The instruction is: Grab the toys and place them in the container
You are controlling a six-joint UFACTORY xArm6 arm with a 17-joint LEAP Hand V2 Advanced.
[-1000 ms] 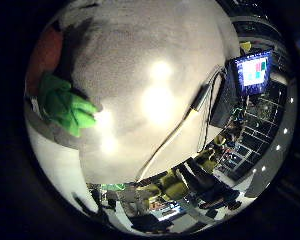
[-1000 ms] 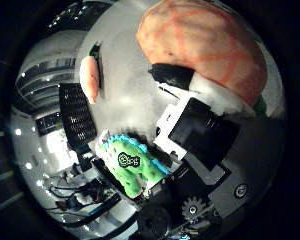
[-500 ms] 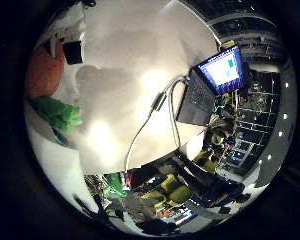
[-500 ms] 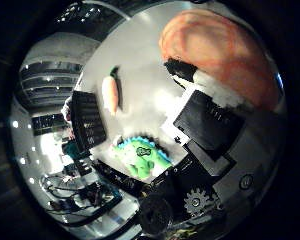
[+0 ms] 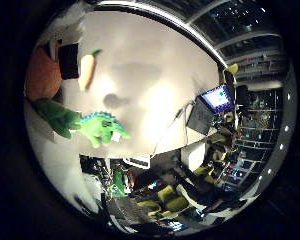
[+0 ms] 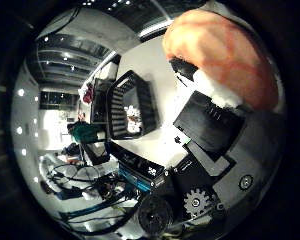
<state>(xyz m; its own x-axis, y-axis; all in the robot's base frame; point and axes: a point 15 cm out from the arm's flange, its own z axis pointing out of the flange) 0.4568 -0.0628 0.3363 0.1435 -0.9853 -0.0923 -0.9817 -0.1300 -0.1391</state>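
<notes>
- Clasped close against the palm of the hand (image 6: pixel 215 150): a large orange plush toy (image 6: pixel 225 55) with faint red lines, fingers curled round it, white and black finger parts pressed against its underside.
- Filling much of the thumb-side view, hence very near the palm; seen again at the edge of the little-finger-side view with a green leafy part (image 5: pixel 55 116) hanging from it.
- Lying on the white table (image 5: pixel 155 70): a green plush dinosaur (image 5: pixel 102 127) with a row of blue-green spikes along its back, just beside that green leafy part, near the table's edge.
- Also on the table, apart from the dinosaur: a small orange carrot toy (image 5: pixel 87 70) with a green tip, near a black part of the hand.
- Standing on the table, well apart from the held plush: a black slatted container (image 6: pixel 132 105), open side toward the camera, pale objects inside too small to make out.
- At the far corner of the table: a small lit screen (image 5: pixel 217 97) on a dark box.
- Beyond the table edge: a cluttered room with yellow-green seats (image 5: pixel 170 200) and ceiling lights.
</notes>
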